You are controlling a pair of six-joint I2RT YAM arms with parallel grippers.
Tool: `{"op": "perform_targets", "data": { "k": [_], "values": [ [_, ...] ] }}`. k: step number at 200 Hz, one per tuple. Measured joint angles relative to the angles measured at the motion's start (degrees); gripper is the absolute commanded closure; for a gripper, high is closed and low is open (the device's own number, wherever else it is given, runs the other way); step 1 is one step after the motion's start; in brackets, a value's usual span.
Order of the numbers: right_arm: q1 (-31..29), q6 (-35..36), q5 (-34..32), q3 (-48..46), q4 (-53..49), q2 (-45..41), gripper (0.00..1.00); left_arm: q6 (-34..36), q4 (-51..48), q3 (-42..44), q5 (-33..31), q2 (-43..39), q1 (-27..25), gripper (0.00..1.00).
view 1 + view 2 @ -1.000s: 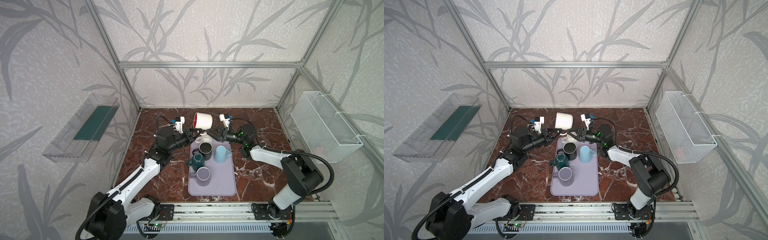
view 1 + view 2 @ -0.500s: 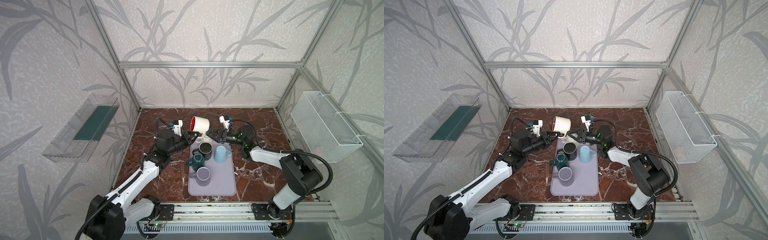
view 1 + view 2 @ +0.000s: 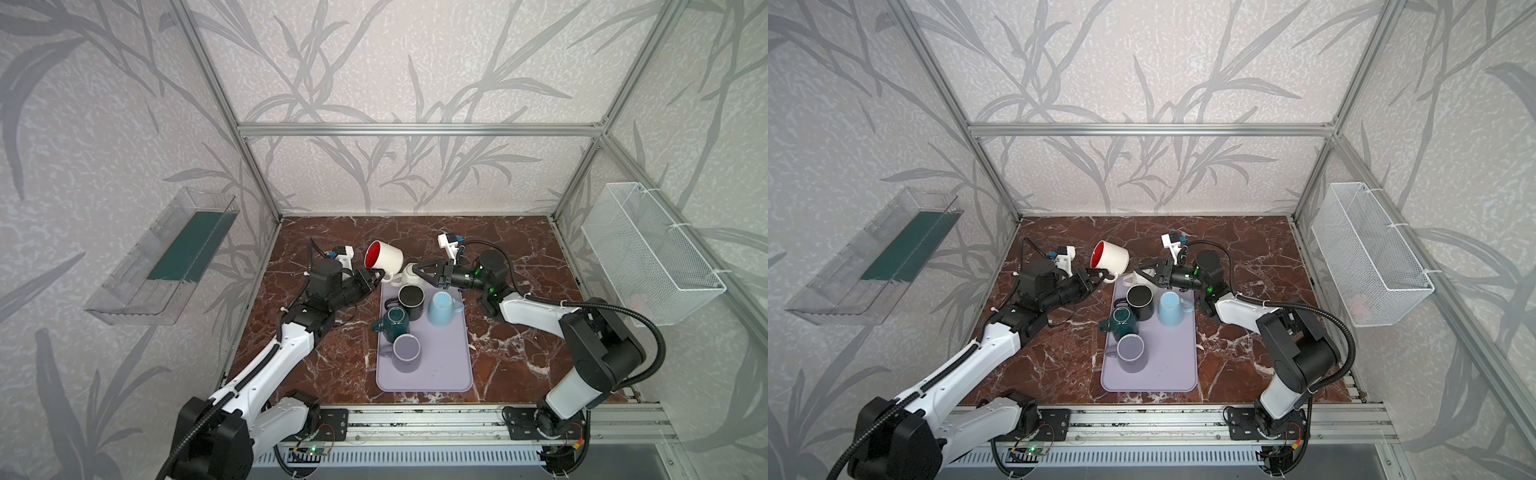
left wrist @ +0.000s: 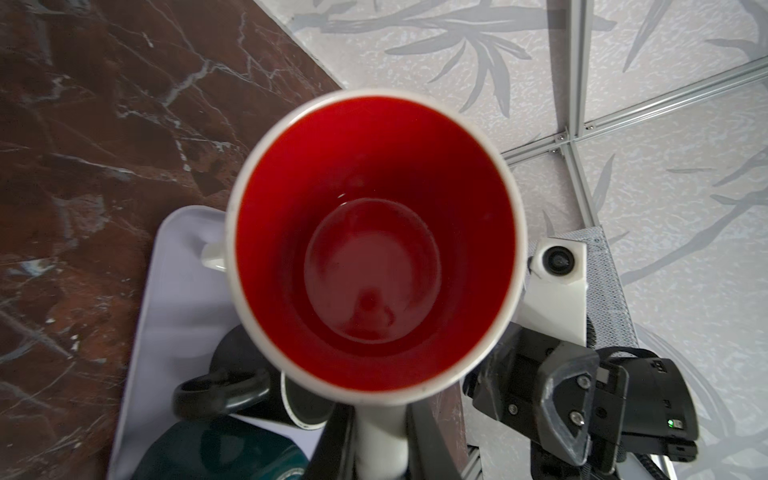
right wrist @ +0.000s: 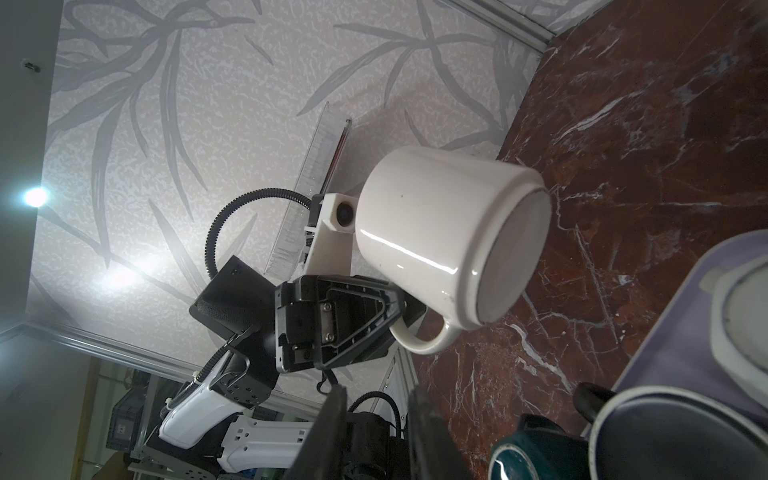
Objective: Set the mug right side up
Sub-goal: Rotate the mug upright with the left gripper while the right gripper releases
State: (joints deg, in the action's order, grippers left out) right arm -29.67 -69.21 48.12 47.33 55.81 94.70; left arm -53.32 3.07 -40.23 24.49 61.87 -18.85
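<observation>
The mug (image 3: 384, 257) (image 3: 1111, 257) is white with a red inside. It hangs tilted in the air behind the tray's back left corner, its mouth turned to the left. My left gripper (image 3: 376, 276) (image 3: 1096, 274) is shut on its handle. In the left wrist view the red inside (image 4: 374, 241) faces the camera and the handle runs down between the fingers (image 4: 340, 449). The right wrist view shows the mug's base (image 5: 511, 257). My right gripper (image 3: 419, 270) (image 5: 376, 432) is open and holds nothing, just right of the mug.
A lavender tray (image 3: 440, 365) carries a black mug (image 3: 410, 297), a teal mug (image 3: 395, 320), a lavender mug (image 3: 406, 348), an upturned light blue mug (image 3: 442, 307) and an upturned white mug (image 3: 409, 272). A wire basket (image 3: 648, 253) and a clear bin (image 3: 166, 257) hang on the side walls.
My left gripper has carried the mug to the left and a little lower, turning its mouth more upward. The right gripper's tips have hardly moved.
</observation>
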Motion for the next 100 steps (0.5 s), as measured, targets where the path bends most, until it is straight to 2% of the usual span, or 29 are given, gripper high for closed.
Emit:
{"op": "perform_targets", "data": {
  "k": [50,100],
  "values": [
    [0.07,1.03,0.02,0.00,-2.01,-0.02,0.74,5.01,-7.23,-0.02,-3.13,0.72,1.75,1.00],
    [0.70,3.08,0.42,-0.52,-5.20,-1.16,0.74,11.52,-15.58,-3.85,-7.43,6.36,3.13,1.00]
  ]
}}
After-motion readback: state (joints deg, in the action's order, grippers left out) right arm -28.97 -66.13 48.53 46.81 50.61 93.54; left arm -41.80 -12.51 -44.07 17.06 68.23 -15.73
